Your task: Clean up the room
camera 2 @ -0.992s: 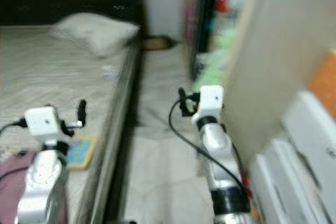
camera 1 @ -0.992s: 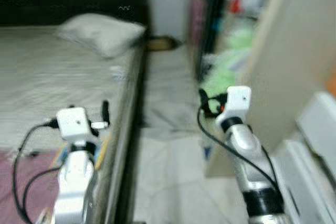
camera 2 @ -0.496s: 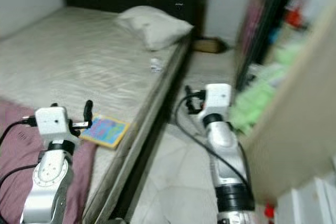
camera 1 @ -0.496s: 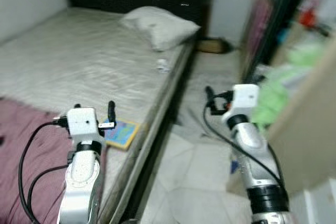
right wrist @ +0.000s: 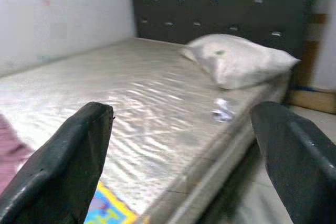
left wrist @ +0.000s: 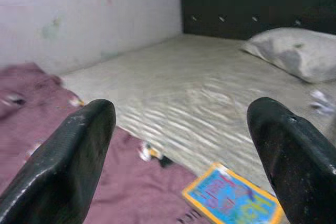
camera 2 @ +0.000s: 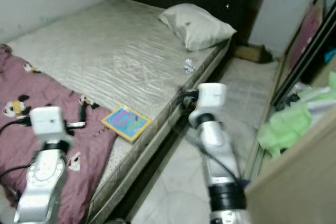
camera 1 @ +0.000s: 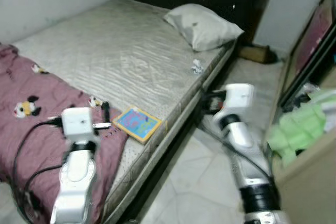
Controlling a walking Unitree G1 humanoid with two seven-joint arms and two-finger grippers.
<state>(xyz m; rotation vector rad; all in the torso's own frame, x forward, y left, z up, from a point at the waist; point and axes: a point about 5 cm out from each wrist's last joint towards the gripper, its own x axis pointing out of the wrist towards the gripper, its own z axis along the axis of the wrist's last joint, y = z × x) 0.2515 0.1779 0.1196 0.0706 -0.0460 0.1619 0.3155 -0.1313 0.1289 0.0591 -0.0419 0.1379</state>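
Task barely begun: book [camera 1: 137, 124] at lower centre and crumpled paper [camera 1: 197, 66] remain on bed [camera 1: 121, 51]. Left gripper [left wrist: 184, 145] and right gripper [right wrist: 184, 145] gape wide, holding nothing.

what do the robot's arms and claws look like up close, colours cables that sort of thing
Both arms are silver tubes, each topped by a white boxy wrist module. Black cables loop from the modules down along the arms. The right arm has a black band lower down. The left claw and right claw each have two long, matte black, round-tipped fingers.
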